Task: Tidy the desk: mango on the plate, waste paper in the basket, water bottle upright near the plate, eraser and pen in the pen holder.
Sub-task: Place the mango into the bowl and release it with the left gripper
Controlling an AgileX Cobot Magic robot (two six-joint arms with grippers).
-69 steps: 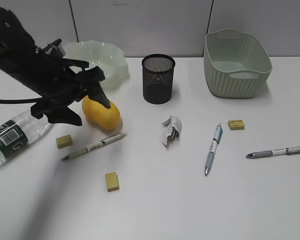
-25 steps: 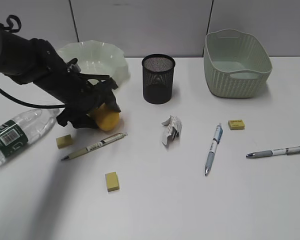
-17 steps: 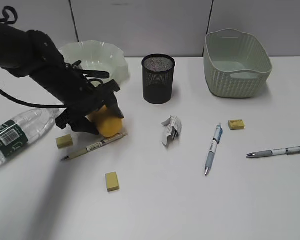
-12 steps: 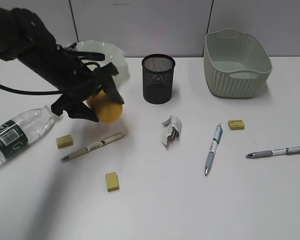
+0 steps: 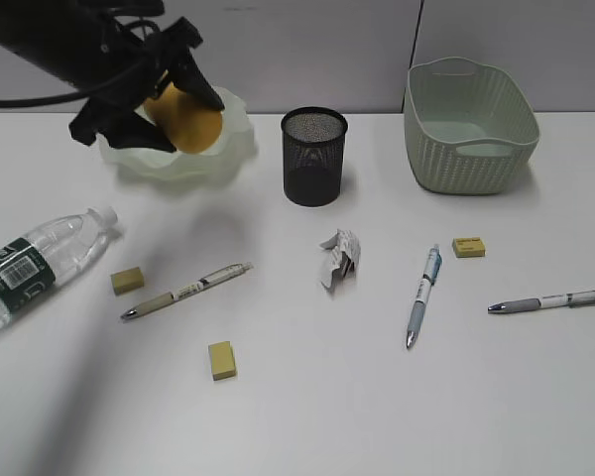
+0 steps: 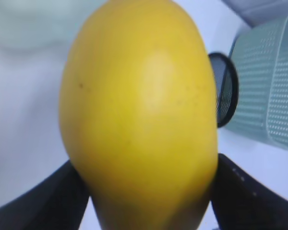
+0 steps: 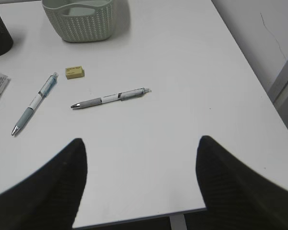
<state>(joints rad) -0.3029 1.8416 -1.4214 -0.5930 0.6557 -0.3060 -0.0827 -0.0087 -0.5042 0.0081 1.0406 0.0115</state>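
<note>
My left gripper is shut on the yellow mango and holds it in the air over the pale green ruffled plate; the mango fills the left wrist view between the jaws. The water bottle lies on its side at the left. The waste paper lies mid-desk. The black mesh pen holder and the green basket stand at the back. Three yellow erasers and three pens lie on the desk. My right gripper is open and empty above the desk's near right corner.
The white desk ends at a grey partition wall at the back. In the right wrist view the desk's front edge and right edge show, with a pen, an eraser and the basket beyond.
My left gripper closed on the mango on the desk, lifted it and carried it up and back to above the plate. The other objects have not moved.
</note>
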